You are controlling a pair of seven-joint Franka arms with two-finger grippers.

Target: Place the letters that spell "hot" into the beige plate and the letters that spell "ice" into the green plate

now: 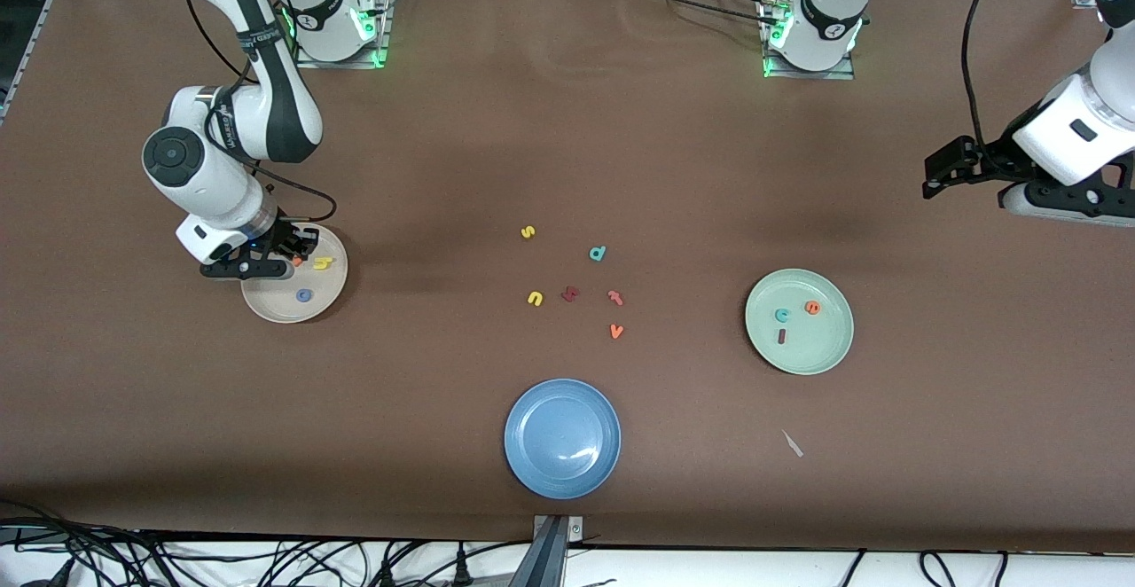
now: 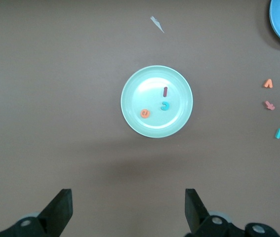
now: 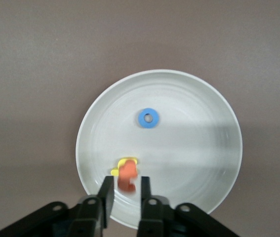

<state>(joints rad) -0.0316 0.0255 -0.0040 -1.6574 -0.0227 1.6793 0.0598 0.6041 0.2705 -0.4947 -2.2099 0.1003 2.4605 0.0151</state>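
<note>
The right hand [image 3: 125,190], barely parted around the orange t [image 3: 127,178] over the beige plate [image 3: 204,163], could drag it out sticking; the left hand [image 2: 129,210] waits released.

A robotics laboratory. A brown-covered counter [image 1: 567,152] carries two white arms whose bases [image 1: 341,24] are bolted to metal plates along one edge and lit by green indicator lamps. Bundled black cables [image 1: 177,560] trail below the opposite edge, and aluminium framing [image 1: 35,28] borders one corner.

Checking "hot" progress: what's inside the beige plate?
The beige plate holds a blue o and yellow h, partly covered by the orange t at the right gripper.
</note>
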